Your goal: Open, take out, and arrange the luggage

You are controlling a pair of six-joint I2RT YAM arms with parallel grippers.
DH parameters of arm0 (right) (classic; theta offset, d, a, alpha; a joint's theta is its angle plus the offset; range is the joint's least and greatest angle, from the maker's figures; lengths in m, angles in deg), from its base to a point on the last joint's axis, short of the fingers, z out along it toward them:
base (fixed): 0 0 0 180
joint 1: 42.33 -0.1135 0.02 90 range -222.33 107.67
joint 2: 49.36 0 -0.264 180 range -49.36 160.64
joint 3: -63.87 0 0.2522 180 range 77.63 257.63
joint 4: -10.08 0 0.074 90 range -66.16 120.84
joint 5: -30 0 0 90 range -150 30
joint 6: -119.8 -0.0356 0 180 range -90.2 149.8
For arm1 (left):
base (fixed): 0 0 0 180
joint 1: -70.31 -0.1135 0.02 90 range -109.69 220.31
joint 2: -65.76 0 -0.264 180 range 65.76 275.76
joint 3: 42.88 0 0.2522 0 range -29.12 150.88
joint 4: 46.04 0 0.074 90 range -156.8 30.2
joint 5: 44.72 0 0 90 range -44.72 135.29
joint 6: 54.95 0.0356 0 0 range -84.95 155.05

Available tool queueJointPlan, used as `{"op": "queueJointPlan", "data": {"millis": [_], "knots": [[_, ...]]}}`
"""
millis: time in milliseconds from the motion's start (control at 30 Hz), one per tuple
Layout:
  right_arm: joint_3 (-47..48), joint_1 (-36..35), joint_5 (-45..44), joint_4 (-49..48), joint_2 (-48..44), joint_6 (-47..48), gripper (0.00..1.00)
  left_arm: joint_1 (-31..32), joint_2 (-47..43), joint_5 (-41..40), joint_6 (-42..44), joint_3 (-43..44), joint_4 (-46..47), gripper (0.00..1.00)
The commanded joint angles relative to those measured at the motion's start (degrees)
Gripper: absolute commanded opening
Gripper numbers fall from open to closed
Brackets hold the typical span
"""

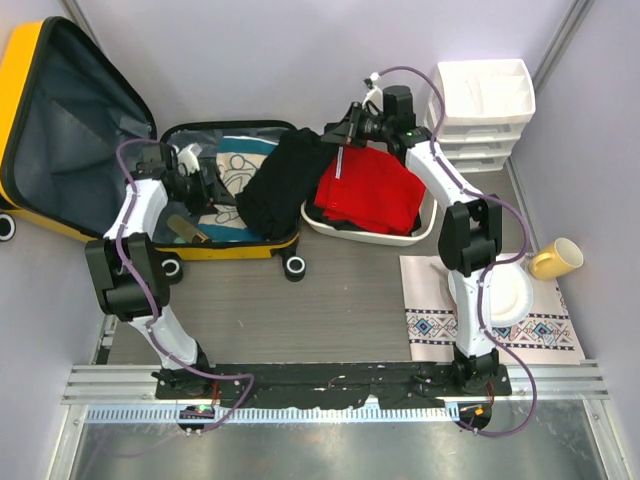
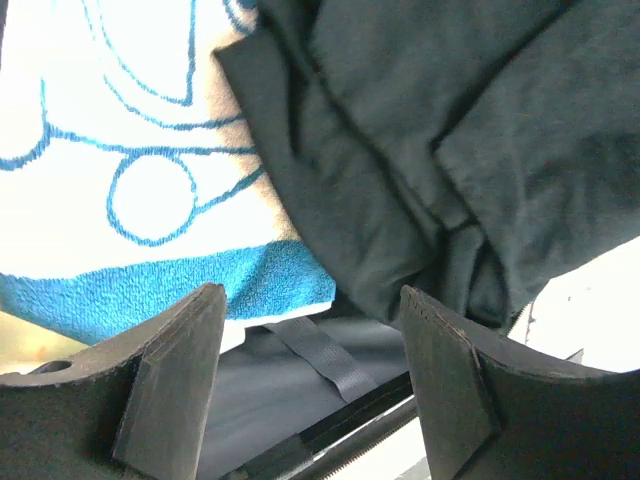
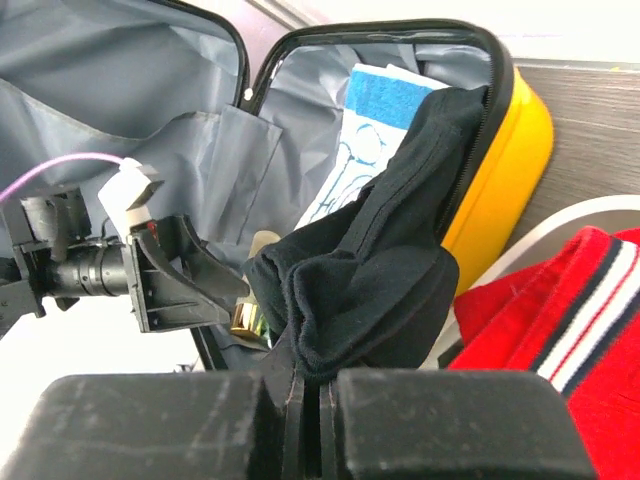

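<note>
The yellow luggage point(image 1: 232, 250) lies open on the table, its lid point(image 1: 70, 130) propped up at the far left and showing grey lining. Inside lie a white and blue towel point(image 1: 240, 165) and a black garment point(image 1: 285, 180). My right gripper point(image 1: 338, 132) is shut on the garment's upper right end; the wrist view shows the cloth point(image 3: 370, 290) pinched between the closed jaws point(image 3: 310, 385). My left gripper point(image 1: 200, 182) is open and empty inside the luggage. Its wrist view point(image 2: 312, 295) shows it over the lining strap point(image 2: 320, 350), near the towel point(image 2: 130, 150) and the garment point(image 2: 420, 170).
A white basin point(image 1: 420, 235) holding a red garment point(image 1: 370, 190) stands right of the luggage. A white drawer organizer point(image 1: 485, 100) is at the back right. A yellow cup point(image 1: 555, 260) and a white plate point(image 1: 515, 290) rest on a patterned mat point(image 1: 540, 335). A gold-capped bottle point(image 1: 188, 230) lies in the luggage.
</note>
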Motion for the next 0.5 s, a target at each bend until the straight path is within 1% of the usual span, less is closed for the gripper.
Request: {"op": "queueJointPlan", "data": {"millis": [0, 133, 233, 333, 467], "knots": [[-0.68, 2.0, -2.05, -1.34, -6.19, 3.16, 0.01, -0.07, -3.03, 1.2, -12.17, -4.93, 7.81, 0.74], [-0.68, 3.93, -2.84, -0.55, -6.81, 3.34, 0.01, 1.68, -2.07, 3.14, -16.22, -6.79, 12.56, 0.75], [-1.29, 4.73, -3.19, 0.24, -7.51, 4.13, 0.01, 3.7, -1.54, 3.94, -19.65, -7.67, 19.13, 0.77], [-2.17, 4.99, -3.45, 0.41, -8.47, 4.48, 0.01, 5.8, 0.21, 4.11, -22.55, -7.5, 22.75, 0.77], [-2.44, 5.08, -3.81, 0.86, -9.0, 4.83, 0.01, 7.22, 3.29, 4.12, -25.63, -5.65, 24.26, 0.78]]}}
